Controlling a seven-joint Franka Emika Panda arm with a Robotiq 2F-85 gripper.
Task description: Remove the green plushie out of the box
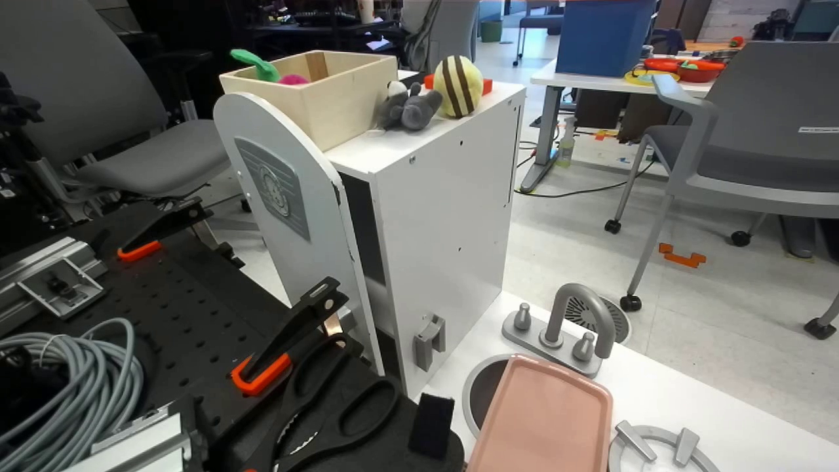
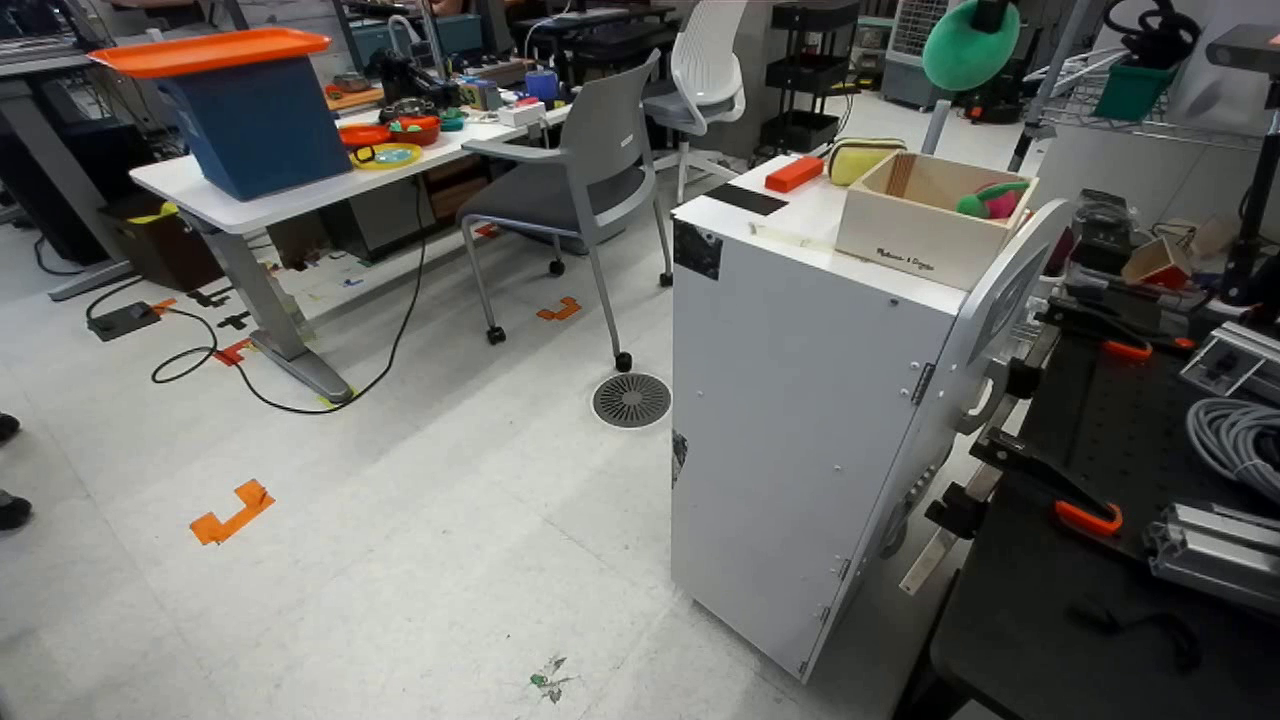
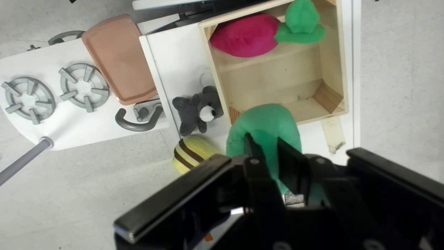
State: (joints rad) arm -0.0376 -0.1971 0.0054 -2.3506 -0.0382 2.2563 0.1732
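The green plushie (image 3: 263, 119) is pinched between the fingers of my gripper (image 3: 263, 138) in the wrist view. In an exterior view, the green plushie (image 2: 968, 48) hangs from my gripper (image 2: 990, 14), raised above and apart from the box. The box (image 2: 915, 235) is pale wood and open-topped, on a white cabinet; it also shows in an exterior view (image 1: 351, 101) and the wrist view (image 3: 270, 83). Inside it lies a pink plush (image 3: 246, 36) with green leaves (image 3: 301, 26). The rest of the box floor in the wrist view is bare.
The white cabinet (image 1: 446, 196) has an arched door panel (image 1: 282, 177). A grey bear toy (image 3: 197, 111) and a striped plush (image 3: 190, 152) sit beside the box. A red-orange block (image 2: 795, 174) lies on the cabinet top. A faucet (image 1: 580, 314) and pink tray (image 1: 544, 419) stand below.
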